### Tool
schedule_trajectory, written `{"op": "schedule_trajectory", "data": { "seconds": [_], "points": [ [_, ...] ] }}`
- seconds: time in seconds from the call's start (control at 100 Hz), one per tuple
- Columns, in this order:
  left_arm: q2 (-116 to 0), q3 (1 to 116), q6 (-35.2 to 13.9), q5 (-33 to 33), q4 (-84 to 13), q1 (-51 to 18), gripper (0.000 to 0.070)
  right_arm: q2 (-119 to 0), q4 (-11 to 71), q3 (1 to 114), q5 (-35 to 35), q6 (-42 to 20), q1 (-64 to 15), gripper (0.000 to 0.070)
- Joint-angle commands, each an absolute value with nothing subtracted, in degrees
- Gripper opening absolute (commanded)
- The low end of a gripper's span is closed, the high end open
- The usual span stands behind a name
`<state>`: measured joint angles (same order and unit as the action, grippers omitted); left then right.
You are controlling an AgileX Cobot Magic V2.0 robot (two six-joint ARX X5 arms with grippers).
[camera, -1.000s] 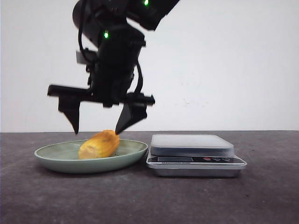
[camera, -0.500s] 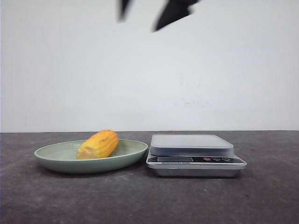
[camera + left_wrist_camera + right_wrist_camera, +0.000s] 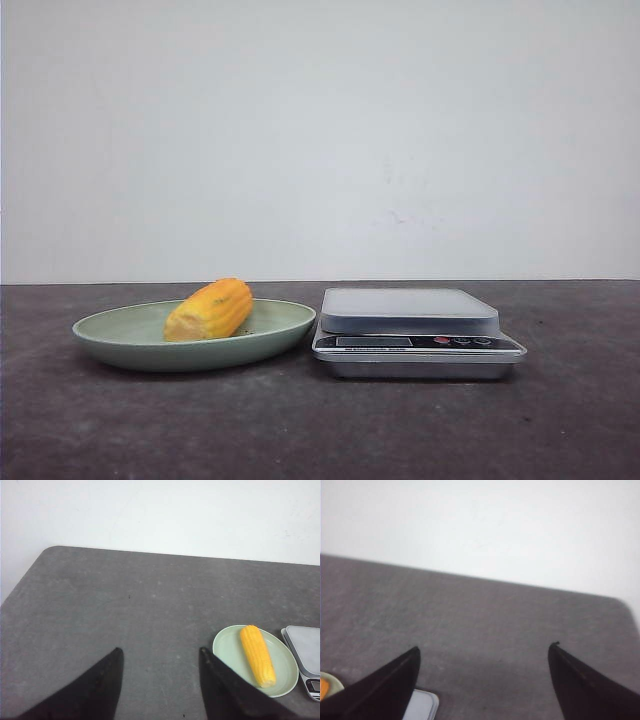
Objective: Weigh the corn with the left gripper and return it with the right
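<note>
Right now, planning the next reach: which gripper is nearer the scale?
Right, probably. The right gripper hangs open with the scale beside one fingertip; the left gripper sees it beyond the plate.

Corn (image 3: 210, 310): ribbed kernels, waxy sheen. Plate (image 3: 120, 345), left of centre: smooth, softly glossy green glaze; scale (image 3: 415, 332), right of centre: brushed silvery metal look, dark glossy display strip. Table (image 3: 320, 430), lower frame: matt, faintly mottled dark grey; both sets of gripper fingers (image 3: 107, 680) (image 3: 580, 680): matt black.

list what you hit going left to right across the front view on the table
green plate → corn, lying on the plate toward its right half → kitchen scale, just right of the plate's rim
</note>
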<state>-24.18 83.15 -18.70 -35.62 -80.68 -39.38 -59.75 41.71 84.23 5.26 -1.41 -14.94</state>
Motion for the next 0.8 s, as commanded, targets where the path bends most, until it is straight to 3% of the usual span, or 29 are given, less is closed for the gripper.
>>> {"op": "schedule_trajectory", "data": {
  "seconds": [0.0, 0.16, 0.26, 0.34, 0.45, 0.56, 0.61, 0.66, 0.79],
  "points": [
    [-24.25, 83.77, -19.11, -35.64, -79.75, -39.66, 0.0285, -56.82, 42.81, 85.12, 4.95, -0.54, -15.11, 0.0498],
    [-24.25, 83.55, -19.11, -35.64, -79.72, -39.66, 0.0284, -48.36, 46.78, 85.01, 4.89, -1.69, -15.35, 0.0488],
    [-24.25, 83.46, -19.11, -35.62, -79.77, -39.66, 0.0284, -43.53, 50.46, 84.93, 4.99, -2.83, -15.40, 0.0395],
    [-24.25, 83.44, -19.11, -35.64, -79.75, -39.66, 0.0284, -40.07, 54.04, 84.40, 7.64, -2.76, -15.40, 0.0261],
    [-24.25, 83.15, -19.14, -35.64, -79.66, -39.66, 0.0279, -36.27, 57.98, 82.76, 12.12, -2.52, -15.40, 0.0000],
    [-24.25, 82.67, -19.14, -35.66, -79.70, -39.66, 0.0260, -33.32, 58.81, 80.07, 11.99, -2.70, -15.40, 0.0000],
    [-24.25, 82.37, -19.14, -35.66, -79.70, -39.66, 0.0170, -32.21, 58.78, 78.65, 11.92, -2.90, -15.40, 0.0000],
    [-24.25, 81.87, -19.11, -35.68, -79.66, -39.66, 0.0000, -31.22, 58.78, 77.23, 11.86, -3.31, -15.40, 0.0000],
    [-24.25, 81.01, -19.14, -36.21, -79.68, -39.66, 0.0006, -29.45, 58.74, 74.30, 11.86, -4.27, -15.40, 0.0000]
  ]
}}
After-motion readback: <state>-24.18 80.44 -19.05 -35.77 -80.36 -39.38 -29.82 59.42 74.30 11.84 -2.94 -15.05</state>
